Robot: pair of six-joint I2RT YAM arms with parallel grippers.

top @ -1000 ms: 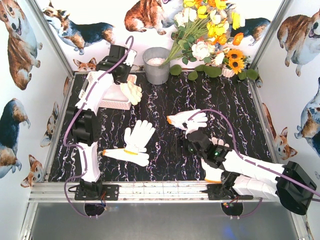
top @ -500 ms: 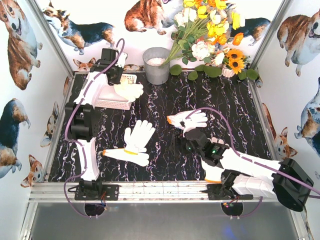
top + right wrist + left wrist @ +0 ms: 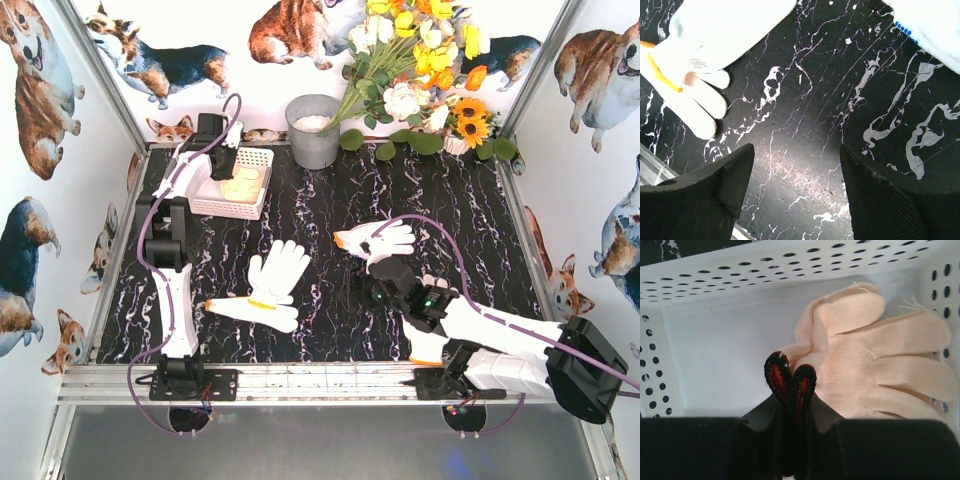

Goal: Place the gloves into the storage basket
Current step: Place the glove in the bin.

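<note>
Carried by the closed left end effector (image 3: 790,378), 1 glove (image 3: 880,365) now lies in the storage basket (image 3: 715,282); right end effector (image 3: 796,170) open.

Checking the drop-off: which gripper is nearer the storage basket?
Left. The left gripper is inside the storage basket, shut on a glove; the right gripper hangs open over the table, far from it.
</note>
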